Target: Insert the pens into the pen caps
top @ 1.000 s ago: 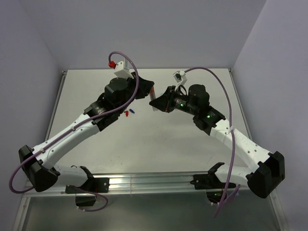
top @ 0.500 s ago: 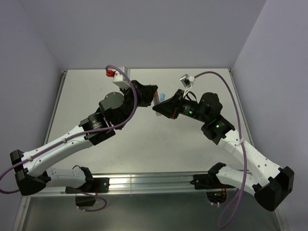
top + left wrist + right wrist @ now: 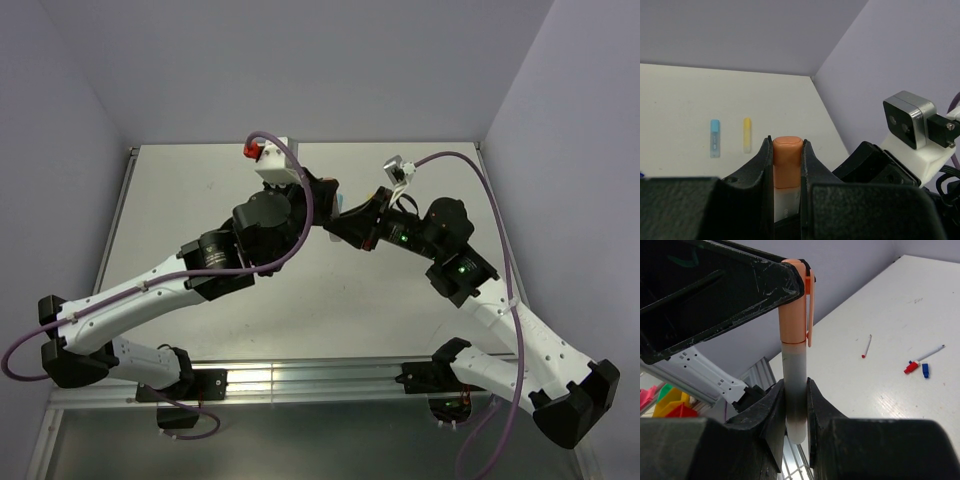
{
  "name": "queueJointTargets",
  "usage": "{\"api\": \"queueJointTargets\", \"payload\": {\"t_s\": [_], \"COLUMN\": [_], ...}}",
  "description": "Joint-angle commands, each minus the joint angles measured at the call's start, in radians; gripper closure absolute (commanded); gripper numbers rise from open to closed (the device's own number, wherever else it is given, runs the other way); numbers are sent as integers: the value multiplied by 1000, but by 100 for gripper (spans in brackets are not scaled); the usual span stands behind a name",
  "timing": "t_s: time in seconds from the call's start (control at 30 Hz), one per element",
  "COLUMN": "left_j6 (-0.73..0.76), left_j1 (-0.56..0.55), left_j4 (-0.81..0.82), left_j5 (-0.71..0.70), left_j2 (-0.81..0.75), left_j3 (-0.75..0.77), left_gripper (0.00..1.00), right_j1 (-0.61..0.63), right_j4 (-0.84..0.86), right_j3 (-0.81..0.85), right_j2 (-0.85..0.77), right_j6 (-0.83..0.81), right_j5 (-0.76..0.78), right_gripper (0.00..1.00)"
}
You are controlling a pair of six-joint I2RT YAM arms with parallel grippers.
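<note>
My left gripper [image 3: 786, 142] is shut on an orange pen cap [image 3: 786, 161] with a clip. A pale translucent pen barrel [image 3: 795, 382] sits in that cap [image 3: 794, 305], and my right gripper [image 3: 796, 385] is shut on the barrel's lower end. In the top view the left gripper [image 3: 322, 200] and right gripper [image 3: 338, 225] meet tip to tip above the far middle of the table; the pen is hidden between them there. A light blue pen [image 3: 714, 138] and a yellow pen [image 3: 747, 135] lie side by side on the table beyond.
On the white table [image 3: 880, 390] lie a thin stick with a red tip [image 3: 867, 346], a red cap [image 3: 911, 368], a dark blue cap [image 3: 925, 370] and a thin whitish stick [image 3: 932, 353]. The right wrist's camera [image 3: 909, 117] is close to my left gripper.
Both arms have swung right and lifted, and the two grippers have stayed together on the pen. Both stay shut.
</note>
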Motion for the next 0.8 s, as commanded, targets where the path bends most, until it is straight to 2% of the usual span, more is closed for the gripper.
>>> {"api": "queueJointTargets", "payload": {"t_s": [0.0, 0.37, 0.6, 0.77], "left_j6": [-57, -70, -73, -62], "left_j1": [-114, -160, -165, -163], "left_j4": [-231, -271, -228, -147], "left_j5": [85, 42, 68, 121], "left_j2": [50, 96, 77, 54], "left_j3": [15, 40, -29, -109], "left_gripper": [100, 100, 100, 100], "right_j1": [-45, -45, -45, -46], "right_j4": [135, 121, 153, 213], "right_j3": [41, 60, 93, 102], "right_j2": [0, 1, 20, 37], "right_j6": [-19, -41, -21, 19], "right_j5": [249, 280, 234, 130], "right_gripper": [100, 100, 100, 100]}}
